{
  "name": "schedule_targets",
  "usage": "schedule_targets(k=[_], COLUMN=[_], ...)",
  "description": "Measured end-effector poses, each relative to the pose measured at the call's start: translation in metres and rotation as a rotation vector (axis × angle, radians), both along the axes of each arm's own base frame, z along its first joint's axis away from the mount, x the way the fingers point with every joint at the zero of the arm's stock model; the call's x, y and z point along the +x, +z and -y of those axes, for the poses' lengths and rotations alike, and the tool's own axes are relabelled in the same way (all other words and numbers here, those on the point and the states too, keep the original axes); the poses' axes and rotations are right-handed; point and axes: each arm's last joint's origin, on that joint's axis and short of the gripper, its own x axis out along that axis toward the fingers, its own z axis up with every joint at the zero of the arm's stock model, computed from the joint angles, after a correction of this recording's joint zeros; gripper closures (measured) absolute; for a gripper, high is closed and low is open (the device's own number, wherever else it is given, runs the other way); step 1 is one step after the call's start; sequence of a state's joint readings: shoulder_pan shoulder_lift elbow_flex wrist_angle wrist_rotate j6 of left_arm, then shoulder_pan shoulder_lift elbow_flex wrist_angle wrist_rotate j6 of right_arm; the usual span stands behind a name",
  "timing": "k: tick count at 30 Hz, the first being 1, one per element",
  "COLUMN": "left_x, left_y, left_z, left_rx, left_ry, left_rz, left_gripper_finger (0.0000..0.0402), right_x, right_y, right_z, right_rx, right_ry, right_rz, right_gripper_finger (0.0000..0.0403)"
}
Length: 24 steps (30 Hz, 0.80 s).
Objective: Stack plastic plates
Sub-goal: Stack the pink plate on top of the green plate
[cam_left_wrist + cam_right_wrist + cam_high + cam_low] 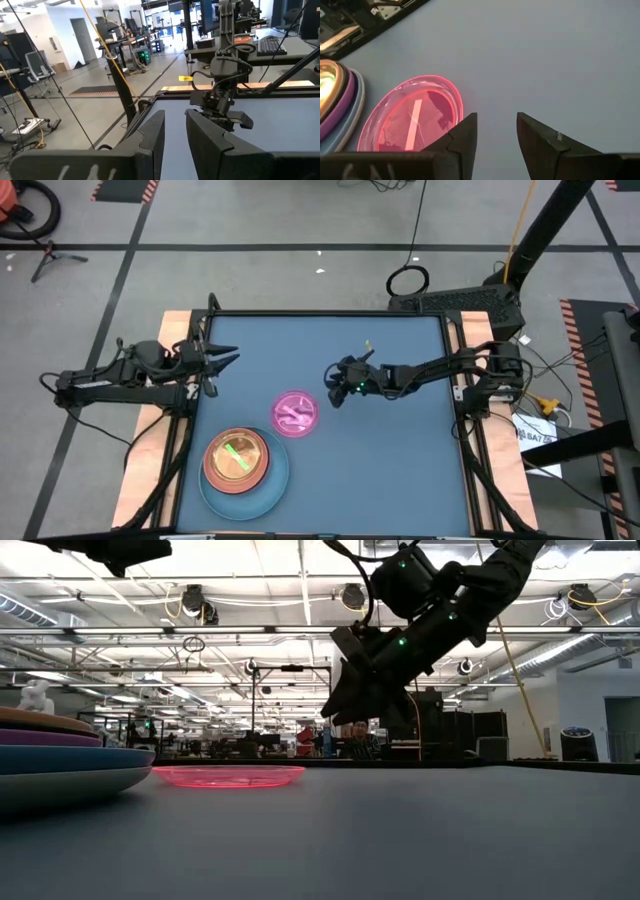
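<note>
Pink and see-through, the small plate (295,414) lies alone on the blue worktop (400,460), near the stack of plates (241,465) (orange one on top). The right gripper (334,387) hangs just beside it, released and holding nothing. The left gripper (228,358) waits released at the worktop's edge.

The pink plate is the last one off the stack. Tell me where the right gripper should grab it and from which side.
Take the pink plate by its raised rim on the edge nearest the right gripper, which hangs open just beyond it. It lies flat and shallow on the table, so only the thin rim offers a hold. Come down at a slant, one finger inside, one outside.
</note>
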State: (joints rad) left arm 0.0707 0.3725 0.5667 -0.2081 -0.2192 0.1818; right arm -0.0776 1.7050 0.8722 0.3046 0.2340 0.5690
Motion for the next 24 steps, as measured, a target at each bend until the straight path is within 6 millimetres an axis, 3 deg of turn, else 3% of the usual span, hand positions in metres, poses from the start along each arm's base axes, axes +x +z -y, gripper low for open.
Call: schedule_targets(k=[12,24], left_x=[0.000,0.000], left_y=[0.000,0.000], left_z=[0.000,0.000], left_rx=[0.000,0.001], left_ry=[0.000,0.000], left_rz=[-0.003,0.000], left_gripper_finger=[0.0314,0.0314], right_x=[0.000,0.003], right_y=[0.000,-0.013], right_z=[0.000,0.001], right_rx=[0.142,0.147], right_ry=[-0.106,-0.172], right_rz=[0.052,0.045], right_gripper_finger=[0.0273,0.0273])
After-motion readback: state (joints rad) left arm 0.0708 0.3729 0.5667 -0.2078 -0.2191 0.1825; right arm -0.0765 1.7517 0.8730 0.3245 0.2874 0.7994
